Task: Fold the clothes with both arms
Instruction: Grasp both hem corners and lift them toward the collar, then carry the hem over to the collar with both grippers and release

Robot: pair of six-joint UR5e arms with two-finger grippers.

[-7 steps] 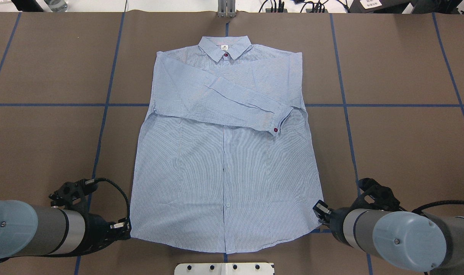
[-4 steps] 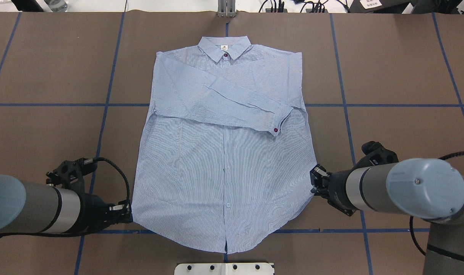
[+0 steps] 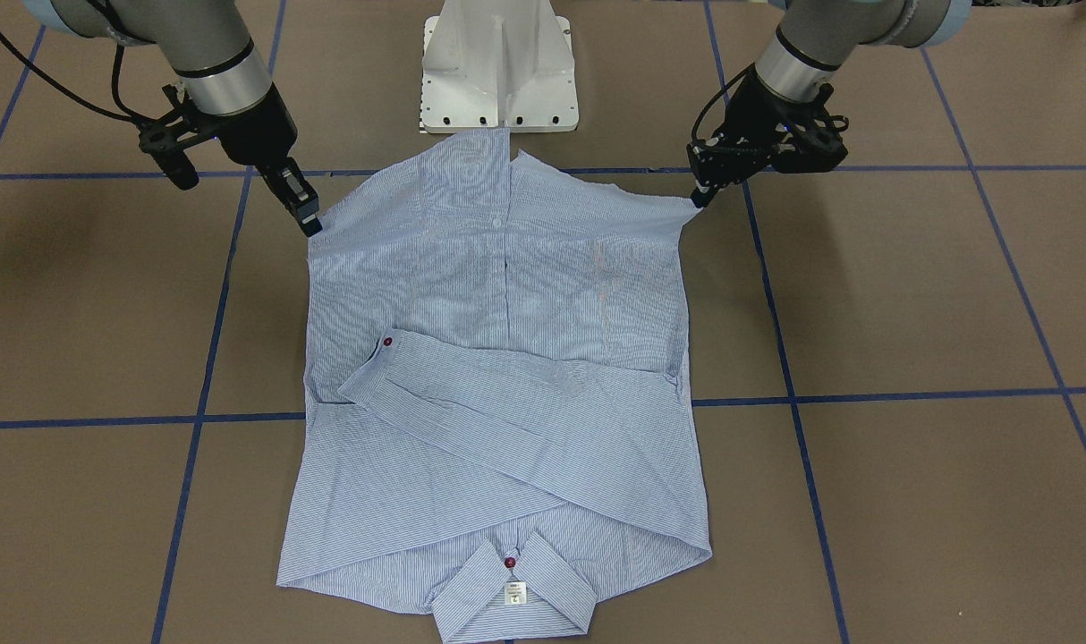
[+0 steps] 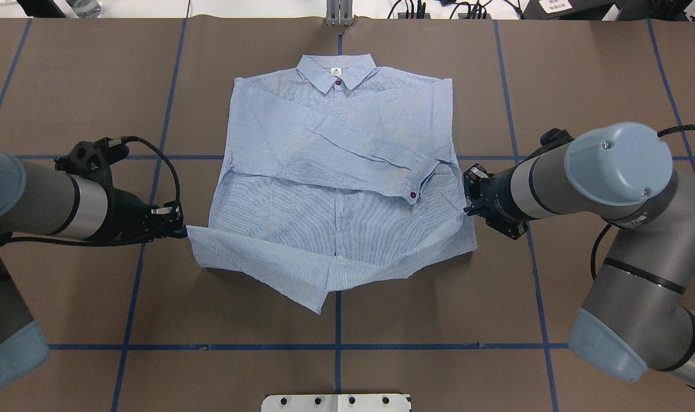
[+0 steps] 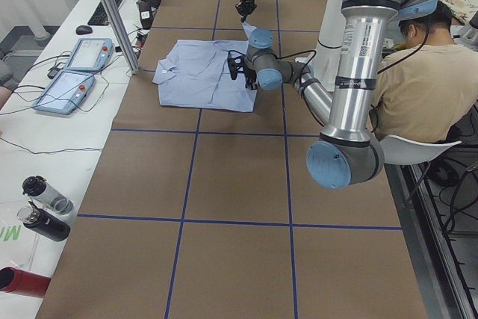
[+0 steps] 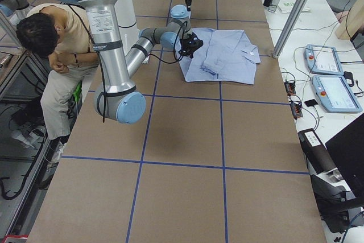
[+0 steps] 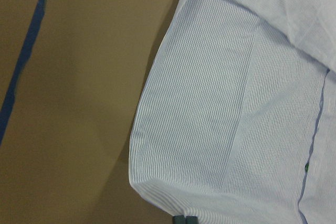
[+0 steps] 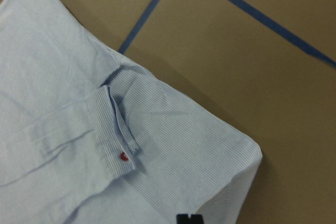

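Shirt: one shirt (image 4: 342, 166), hem raised; two red buttons (image 4: 413, 195) showing
Grippers: two; left gripper (image 4: 181, 230), right gripper (image 4: 468, 209); jaws each clamped on a hem corner

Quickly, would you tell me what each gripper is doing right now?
Left gripper: closed on the shirt's hem corner.
Right gripper: closed on the other hem corner.

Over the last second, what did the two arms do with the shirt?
The left gripper and right gripper, each pinching a bottom corner of the shirt, moved forward toward the collar, pulling the hem up with them. The crossed sleeves and collar stayed put.
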